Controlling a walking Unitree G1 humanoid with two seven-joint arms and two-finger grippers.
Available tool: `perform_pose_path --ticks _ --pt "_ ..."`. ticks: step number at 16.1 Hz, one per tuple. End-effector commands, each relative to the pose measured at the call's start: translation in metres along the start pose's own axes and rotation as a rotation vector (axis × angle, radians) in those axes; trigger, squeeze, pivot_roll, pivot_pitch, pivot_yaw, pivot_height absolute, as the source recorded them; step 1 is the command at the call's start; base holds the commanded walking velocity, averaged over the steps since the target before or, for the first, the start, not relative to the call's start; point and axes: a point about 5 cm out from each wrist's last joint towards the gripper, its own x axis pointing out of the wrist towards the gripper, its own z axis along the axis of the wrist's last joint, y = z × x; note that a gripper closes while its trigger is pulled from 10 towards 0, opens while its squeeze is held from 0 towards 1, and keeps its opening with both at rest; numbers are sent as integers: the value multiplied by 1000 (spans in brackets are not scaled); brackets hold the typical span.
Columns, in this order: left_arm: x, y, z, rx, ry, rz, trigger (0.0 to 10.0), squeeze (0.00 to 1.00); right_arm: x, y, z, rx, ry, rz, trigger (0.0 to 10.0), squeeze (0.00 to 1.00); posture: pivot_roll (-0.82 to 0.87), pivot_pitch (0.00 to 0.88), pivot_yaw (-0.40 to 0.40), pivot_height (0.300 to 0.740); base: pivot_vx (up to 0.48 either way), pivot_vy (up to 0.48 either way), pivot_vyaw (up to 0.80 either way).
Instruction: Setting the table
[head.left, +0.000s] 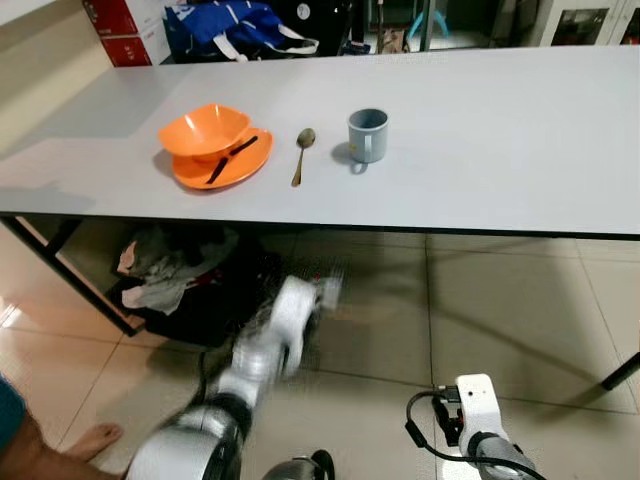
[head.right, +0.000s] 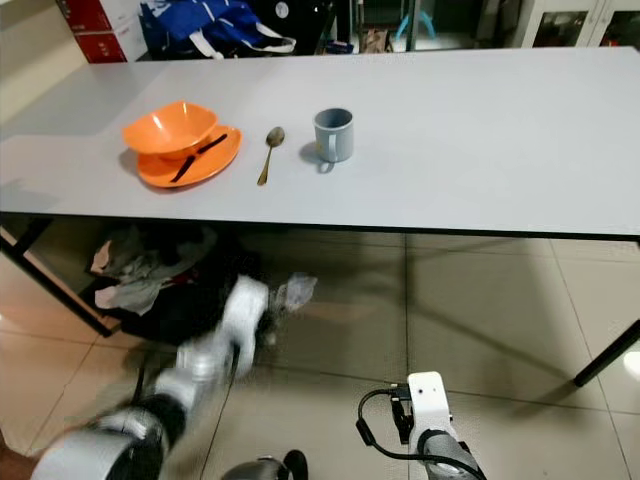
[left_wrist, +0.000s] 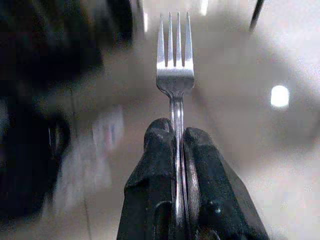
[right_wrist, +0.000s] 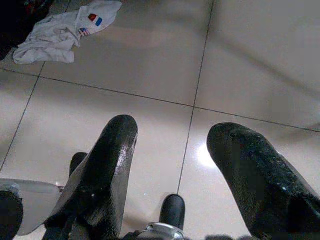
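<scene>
Fork (left_wrist: 175, 75) clamped in left gripper (left_wrist: 177, 137) below table (head.left: 500, 150); right gripper (right_wrist: 172, 145) apart; plate (head.left: 245, 165), spoon (head.left: 303, 155), mug (head.left: 367, 135) on top.

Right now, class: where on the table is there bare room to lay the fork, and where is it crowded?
Bare grey table runs right of the mug, and along the front edge. The plate, bowl and spoon crowd the left. The left gripper holds the fork.

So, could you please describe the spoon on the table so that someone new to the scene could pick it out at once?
Look at the long grey table. On its left part an orange bowl sits on an orange plate, and to the right stands a grey mug. The spoon lies bare on the tabletop between them, slim and brass-coloured, bowl end pointing away from the robot.
</scene>
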Motion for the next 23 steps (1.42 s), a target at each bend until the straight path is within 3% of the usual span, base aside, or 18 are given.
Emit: perform_pose_path --ticks 1,2,4,5,6,7,11,12,13,17,23 --pt "3 1 30 16 -161 -8 10000 0 -1 1 3 -15 -39 -5 10000 0 -67 0 133 740 356 322 0" --pt "3 -4 49 47 -271 -24 10000 0 0 0 9 -33 -85 -6 10000 0 -56 0 128 740 352 326 0" --pt "-8 -12 100 117 -533 -39 10000 0 -3 -4 61 -86 -428 -11 10000 0 -49 0 127 740 356 322 0" --pt "-12 -11 110 120 -579 -38 10000 0 -9 -3 81 -101 -542 -8 10000 0 -50 0 127 740 360 315 0" --pt "-22 -11 131 112 -672 -36 10000 0 -41 -1 136 -112 -817 -10 10000 0 -56 0 128 740 356 319 0" --pt "-27 -11 140 104 -706 -24 10000 0 -64 -2 162 -111 -916 -15 10000 0 -63 0 129 740 356 319 0" --pt "-33 -12 148 91 -724 8 10000 0 -88 -5 180 -105 -1010 -42 10000 0 -75 0 128 740 150 153 0" --pt "-33 -14 148 107 -691 23 10000 0 -101 -2 192 -86 -1015 -45 10000 0 -77 0 130 740 0 0 0" --pt "-32 -15 146 90 -681 19 10000 0 -104 -1 197 -82 -1011 -48 10000 0 -77 0 130 740 0 0 0" --pt "-24 -8 134 64 -592 47 10000 0 -100 -2 202 -39 -990 -63 10000 0 -73 0 133 740 0 0 0" --pt "-16 -6 135 65 -556 60 10000 0 -99 3 206 -19 -965 -41 10000 0 -70 0 131 740 0 0 0"
